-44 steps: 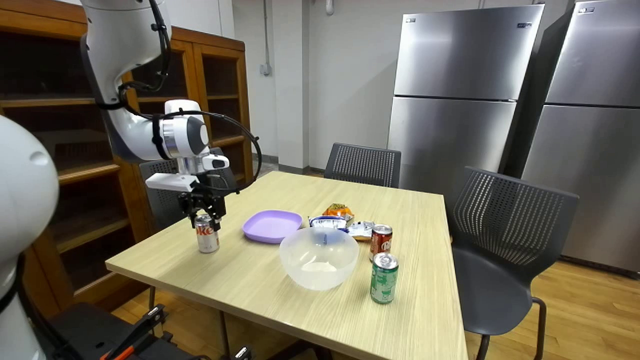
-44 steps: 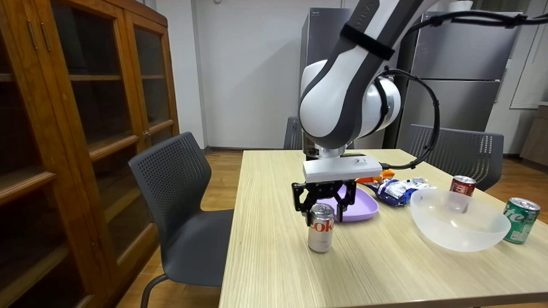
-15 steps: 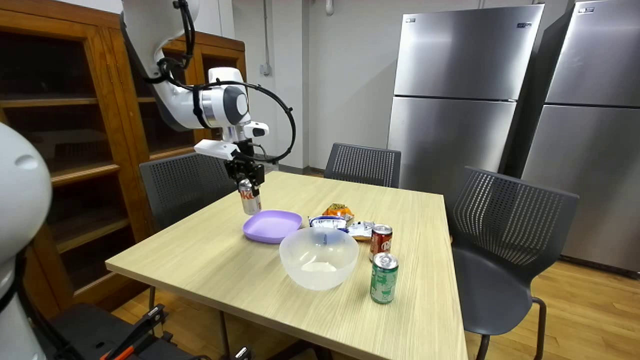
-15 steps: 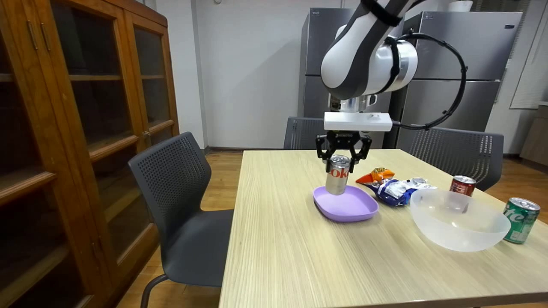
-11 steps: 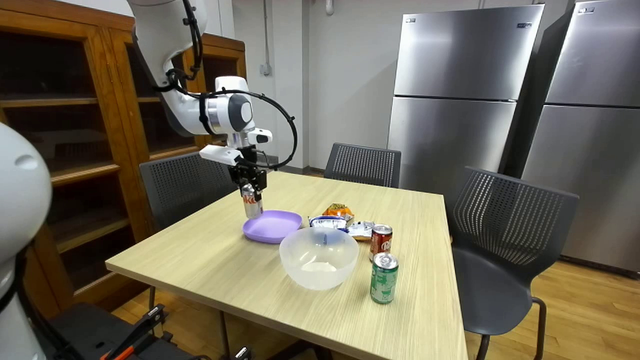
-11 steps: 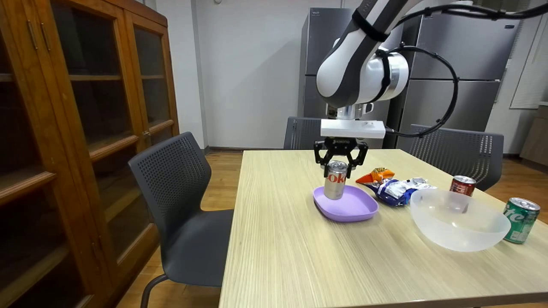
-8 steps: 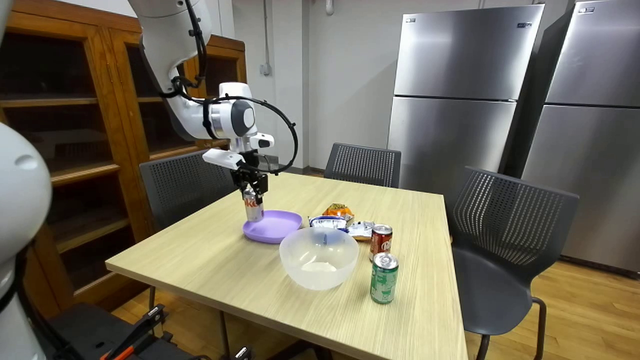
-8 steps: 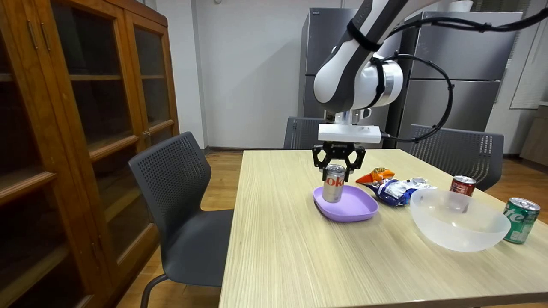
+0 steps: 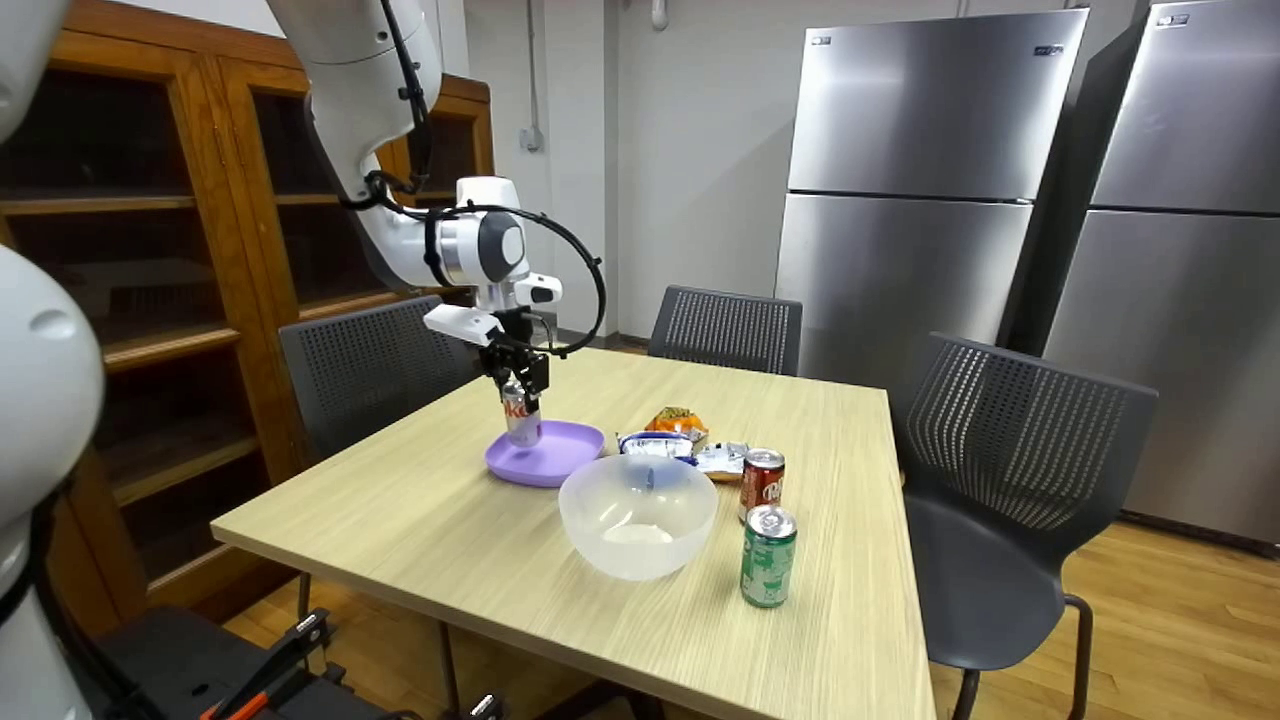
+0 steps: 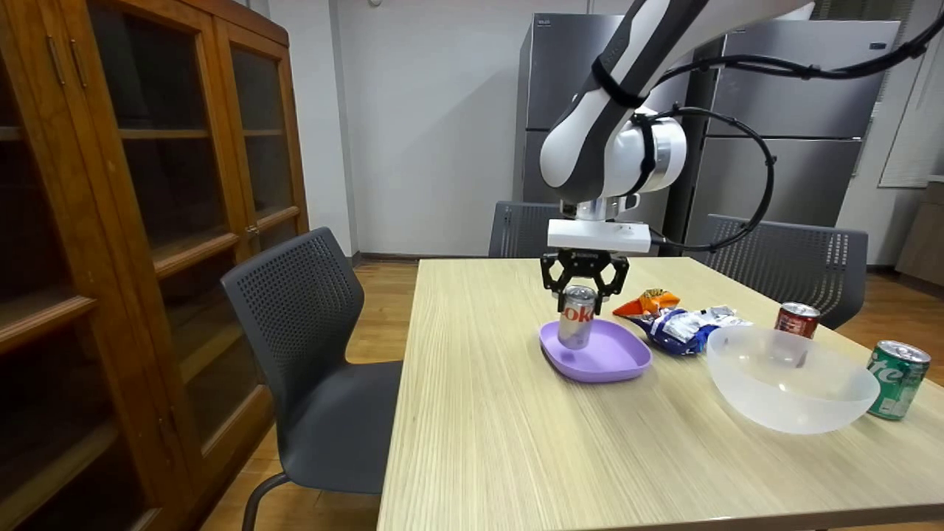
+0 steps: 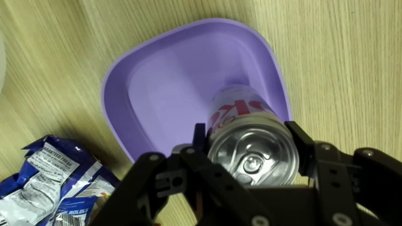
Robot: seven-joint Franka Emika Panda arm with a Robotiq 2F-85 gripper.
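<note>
Coke can [image 10: 575,326] within plate [image 10: 613,355]; wrappers [image 10: 678,332] near bowl [image 10: 782,409].

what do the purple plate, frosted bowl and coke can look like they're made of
Purple plate: probably plastic, possibly silicone, matte, given its even color and soft shading.
Bowl: likely frosted plastic, though glass isn't ruled out; the blue wrapper shows hazily through it.
Coke can: metal, probably aluminum, glossy, with sharp bright reflections on its bare lid.

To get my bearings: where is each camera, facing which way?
In an exterior view: beside the arm, seen at left, facing across the table toward fridges.
In an exterior view: near the table's edge, facing past the cabinet; arm enters upper right.
Wrist view: arm-mounted, facing down at the plate; end effector grips the can.
Both exterior views share table, cabinet, bowl.
</note>
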